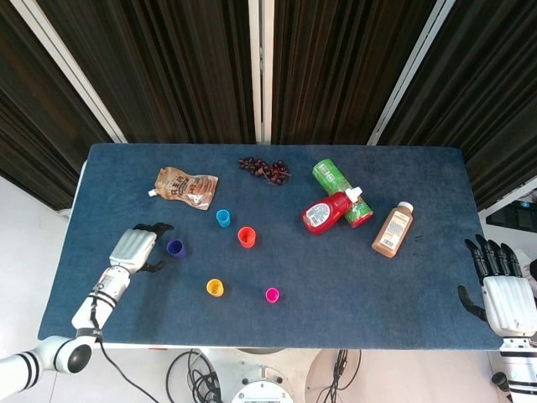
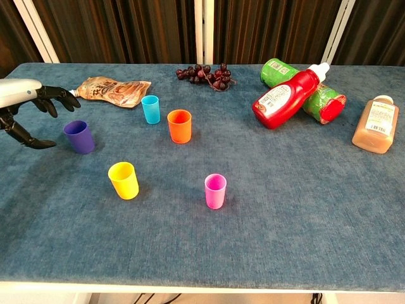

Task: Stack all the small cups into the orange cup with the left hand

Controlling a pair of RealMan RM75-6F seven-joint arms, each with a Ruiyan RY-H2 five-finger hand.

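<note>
The orange cup [image 1: 246, 237] [image 2: 180, 126] stands upright near the table's middle. Around it stand a cyan cup [image 1: 223, 218] [image 2: 150, 109], a purple cup [image 1: 175, 248] [image 2: 79, 137], a yellow cup [image 1: 216, 288] [image 2: 123, 180] and a pink cup [image 1: 272, 295] [image 2: 215, 190]. My left hand [image 1: 138, 247] [image 2: 28, 104] hovers just left of the purple cup, fingers spread toward it, holding nothing. My right hand [image 1: 502, 290] hangs off the table's right front corner, fingers apart and empty.
A brown pouch [image 1: 184, 186] [image 2: 107, 89] and dark grapes [image 1: 265, 170] [image 2: 205, 75] lie at the back. A red bottle [image 1: 328, 211] [image 2: 286, 96] leans on a green can [image 1: 339, 186] [image 2: 316, 98]; a brown bottle [image 1: 393, 229] [image 2: 376, 124] lies to the right.
</note>
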